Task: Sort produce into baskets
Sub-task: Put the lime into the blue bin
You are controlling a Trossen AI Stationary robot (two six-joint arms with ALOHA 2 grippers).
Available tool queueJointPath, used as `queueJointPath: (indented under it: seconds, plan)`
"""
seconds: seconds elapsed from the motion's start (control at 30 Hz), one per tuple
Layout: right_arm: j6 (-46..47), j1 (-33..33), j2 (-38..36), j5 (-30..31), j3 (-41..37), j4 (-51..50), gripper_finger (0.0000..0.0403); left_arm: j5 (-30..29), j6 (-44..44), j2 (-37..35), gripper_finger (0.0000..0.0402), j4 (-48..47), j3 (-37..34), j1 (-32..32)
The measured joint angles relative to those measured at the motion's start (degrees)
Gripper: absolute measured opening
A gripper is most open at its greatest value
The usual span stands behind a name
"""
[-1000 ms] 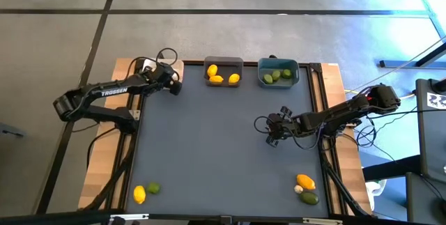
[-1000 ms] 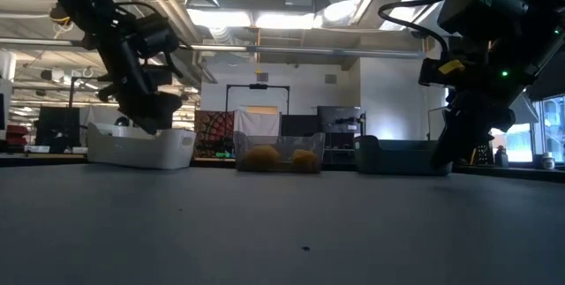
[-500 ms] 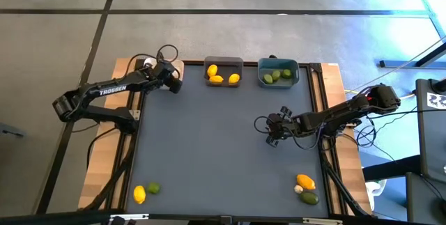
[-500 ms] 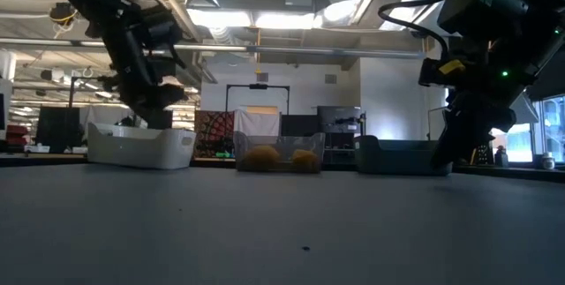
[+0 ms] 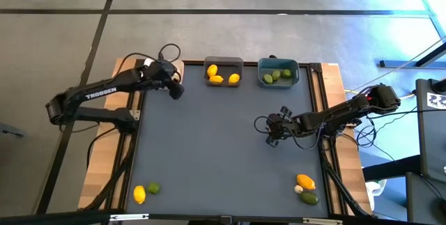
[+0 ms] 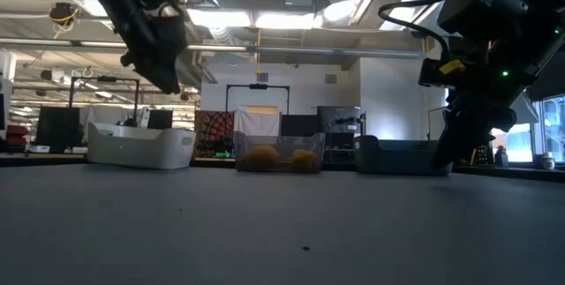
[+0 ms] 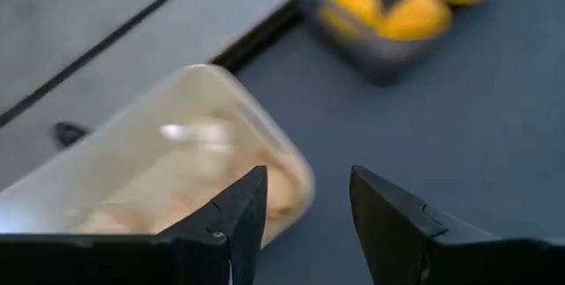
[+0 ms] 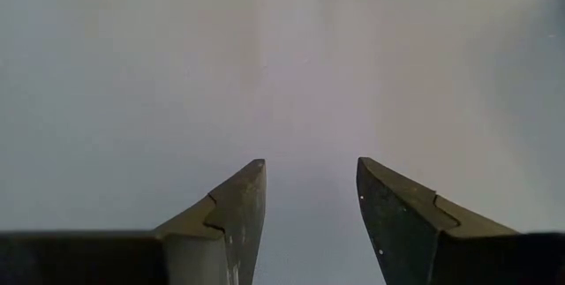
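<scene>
My left gripper (image 5: 175, 90) hangs open and empty above the table's far left, just beside the white basket (image 7: 177, 161), where pale pieces lie. The dark grey basket (image 5: 224, 72) holds three lemons (image 5: 217, 79). Limes (image 5: 276, 76) lie in the teal basket (image 5: 277, 72). Loose on the mat lie a lemon (image 5: 139, 194) and lime (image 5: 153, 188) near left, and a lemon (image 5: 305, 181), garlic (image 5: 298, 189) and lime (image 5: 309, 198) near right. My right gripper (image 5: 273, 129) waits open over bare mat at the right.
The three baskets stand in a row along the far edge (image 6: 141, 144), (image 6: 278, 154), (image 6: 402, 157). The dark mat's middle (image 5: 216, 148) is bare. Wooden borders and cables run along both sides of the table (image 5: 334, 79).
My left gripper has risen from the white basket's rim to well above it and has come a little toward the near edge, tipping as it rose. The right arm has kept still.
</scene>
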Motion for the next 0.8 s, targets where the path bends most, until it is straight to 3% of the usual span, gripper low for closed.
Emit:
queueJointPath:
  seconds: [0.17,0.4,0.8]
  plan:
    - [0.0,0.01,0.0,0.0,0.0,-0.01,0.0179,7.72,-1.09,-2.4,0.0159,-4.09,0.77,-5.19]
    - [0.0,0.02,0.0,0.0,0.0,0.01,0.0179,17.32,-8.95,-3.43,0.0159,-6.6,0.79,-13.78]
    - [0.0,0.01,0.0,-0.09,0.0,0.01,0.0179,18.7,-20.15,-3.4,0.0159,-4.57,0.79,-27.51]
